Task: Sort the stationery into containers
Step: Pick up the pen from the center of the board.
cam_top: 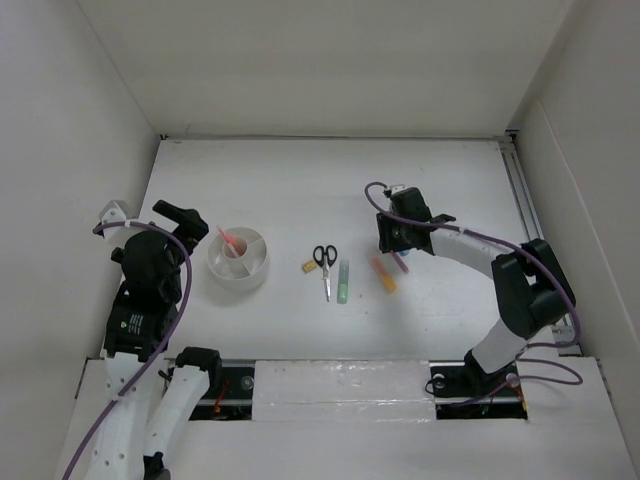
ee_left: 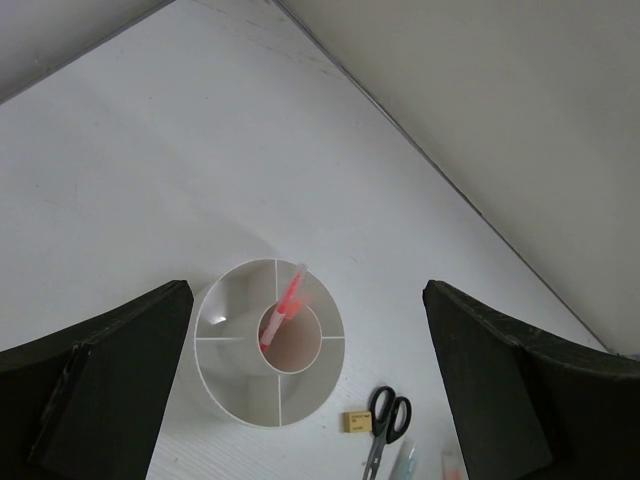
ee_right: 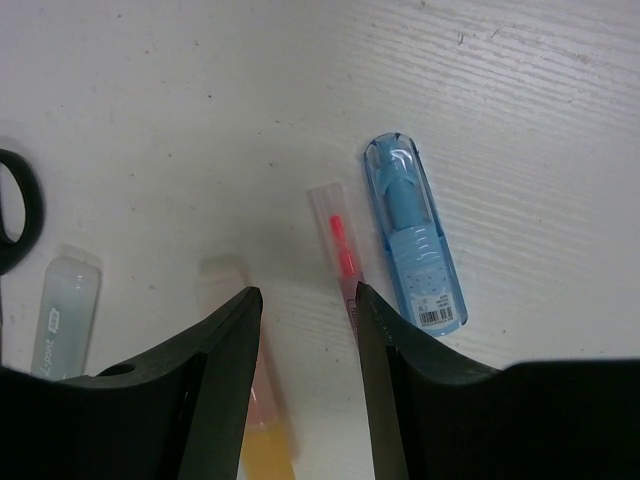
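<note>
The round white container (cam_top: 222, 272) stands at the left with one pink pen (cam_top: 230, 240) leaning in its middle cup. On the table to its right lie a tan eraser (cam_top: 309, 266), black scissors (cam_top: 324, 262), a green marker (cam_top: 343, 283) and an orange marker (cam_top: 384, 275). My right gripper (ee_right: 308, 300) is low over the table, jaws partly open. A thin pink pen (ee_right: 340, 245) runs under its right finger, and the orange marker (ee_right: 265, 440) lies by its left finger. A blue marker (ee_right: 412, 240) sits just right. My left gripper (ee_left: 307, 290) is held wide open, up to the left of the container (ee_left: 215, 390).
White walls enclose the table at the back and both sides. The left wrist view shows the scissors (ee_left: 385, 420) and eraser (ee_left: 357, 421) just right of the container. In the right wrist view the green marker (ee_right: 65, 315) and a scissors handle (ee_right: 15, 210) lie at the left.
</note>
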You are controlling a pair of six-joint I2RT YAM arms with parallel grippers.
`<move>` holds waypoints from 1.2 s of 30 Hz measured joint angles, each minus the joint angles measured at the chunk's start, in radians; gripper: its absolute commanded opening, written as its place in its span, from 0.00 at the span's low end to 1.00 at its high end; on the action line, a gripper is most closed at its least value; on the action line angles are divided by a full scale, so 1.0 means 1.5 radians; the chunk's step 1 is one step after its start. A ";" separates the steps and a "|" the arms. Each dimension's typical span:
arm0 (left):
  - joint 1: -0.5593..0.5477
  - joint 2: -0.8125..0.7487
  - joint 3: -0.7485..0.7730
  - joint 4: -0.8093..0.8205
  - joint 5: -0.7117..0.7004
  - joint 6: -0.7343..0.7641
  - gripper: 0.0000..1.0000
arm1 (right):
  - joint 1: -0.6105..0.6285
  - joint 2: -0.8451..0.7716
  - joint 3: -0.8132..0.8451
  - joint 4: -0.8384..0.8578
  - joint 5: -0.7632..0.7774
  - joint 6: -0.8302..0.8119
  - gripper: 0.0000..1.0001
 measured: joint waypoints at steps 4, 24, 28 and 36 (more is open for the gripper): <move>0.000 0.000 0.000 0.000 0.000 0.000 1.00 | -0.001 0.014 0.002 -0.002 0.000 -0.005 0.50; 0.000 0.000 0.000 0.000 0.000 0.000 1.00 | -0.010 0.082 0.033 0.002 -0.004 -0.027 0.47; 0.000 0.000 0.000 0.000 0.000 0.000 1.00 | -0.008 0.096 0.049 -0.001 -0.003 -0.034 0.45; 0.000 0.000 0.000 0.000 0.000 0.000 1.00 | -0.002 0.110 0.067 -0.009 0.005 -0.039 0.36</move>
